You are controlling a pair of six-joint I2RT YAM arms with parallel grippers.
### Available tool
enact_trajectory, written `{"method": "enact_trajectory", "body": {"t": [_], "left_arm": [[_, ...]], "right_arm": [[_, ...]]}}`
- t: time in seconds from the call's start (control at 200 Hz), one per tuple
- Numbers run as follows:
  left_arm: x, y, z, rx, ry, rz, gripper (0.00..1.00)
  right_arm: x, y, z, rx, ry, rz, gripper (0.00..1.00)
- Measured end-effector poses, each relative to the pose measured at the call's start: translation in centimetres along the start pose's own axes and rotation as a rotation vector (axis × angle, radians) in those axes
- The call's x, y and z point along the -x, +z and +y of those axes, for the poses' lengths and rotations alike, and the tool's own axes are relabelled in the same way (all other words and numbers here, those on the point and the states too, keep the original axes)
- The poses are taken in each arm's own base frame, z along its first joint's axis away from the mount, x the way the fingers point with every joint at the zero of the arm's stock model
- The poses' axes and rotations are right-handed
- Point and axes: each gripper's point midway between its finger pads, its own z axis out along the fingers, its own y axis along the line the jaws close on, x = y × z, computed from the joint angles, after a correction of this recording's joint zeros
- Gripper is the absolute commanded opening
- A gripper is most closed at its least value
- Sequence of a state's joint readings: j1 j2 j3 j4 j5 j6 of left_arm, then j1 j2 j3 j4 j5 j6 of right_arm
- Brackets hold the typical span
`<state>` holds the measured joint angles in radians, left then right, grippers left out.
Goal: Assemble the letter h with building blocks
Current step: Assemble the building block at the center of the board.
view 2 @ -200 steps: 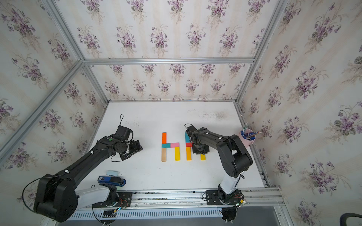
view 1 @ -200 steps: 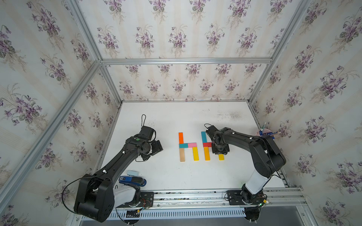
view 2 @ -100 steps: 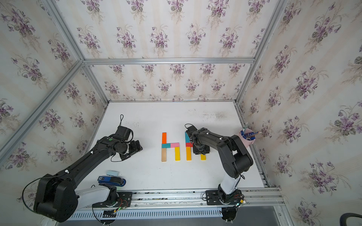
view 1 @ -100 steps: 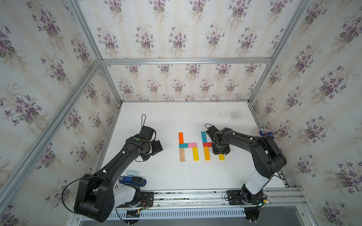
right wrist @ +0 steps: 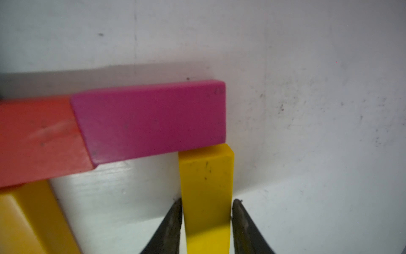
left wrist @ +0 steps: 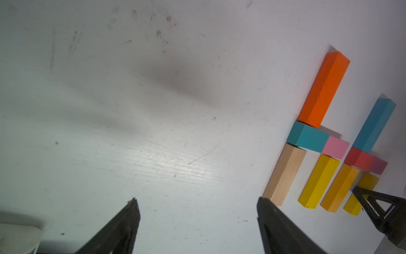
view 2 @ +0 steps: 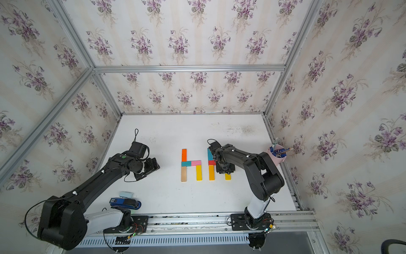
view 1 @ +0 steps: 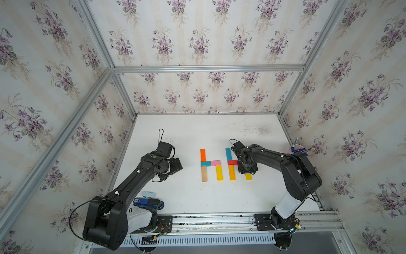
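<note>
Yellow is what sits between the tips of my right gripper (right wrist: 206, 202): a short yellow block (right wrist: 206, 171) lying flat on the white table (right wrist: 307, 88). My fingertips (right wrist: 175, 211) stand close against its two long sides, the gap between them no wider than the block. I cannot tell whether they are pressing it or only flanking it.

Just ahead of the tips, the block's far end meets the long edge of a magenta block (right wrist: 151, 118), reaching a little past that block's outer corner. The magenta block butts end to end against a red block (right wrist: 37, 138), and an amber block (right wrist: 26, 220) runs back from the red one, alongside my fingers. In a top view a teal bar (view 1: 228, 154) runs on from the red block, away from me. Together these form the letter h (view 1: 232, 162).

Beyond it stands a second letter h (view 1: 211, 163), also made of five blocks. Well past that is my left gripper (left wrist: 197, 199), its jaws wide apart over bare table with nothing between them.
</note>
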<state>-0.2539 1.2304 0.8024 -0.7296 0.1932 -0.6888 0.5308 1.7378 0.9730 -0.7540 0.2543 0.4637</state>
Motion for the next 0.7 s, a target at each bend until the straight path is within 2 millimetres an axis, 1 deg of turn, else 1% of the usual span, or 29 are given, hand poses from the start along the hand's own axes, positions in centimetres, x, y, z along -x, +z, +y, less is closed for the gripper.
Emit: {"method": "enact_trajectory", "body": {"t": [0.475, 0.574, 0.704], "left_arm": [[0.04, -0.01, 0.04, 0.002, 0.0, -0.003, 0.86], [0.04, -0.01, 0.05, 0.003, 0.0, -0.002, 0.86], [0.04, -0.01, 0.05, 0.003, 0.0, -0.003, 0.86]], "right_arm": [[0.01, 0.03, 0.1, 0.006, -0.013, -0.001, 0.38], [0.02, 0.03, 0.11, 0.006, -0.014, -0.001, 0.35], [0.02, 0.02, 0.12, 0.006, -0.016, -0.001, 0.35]]}}
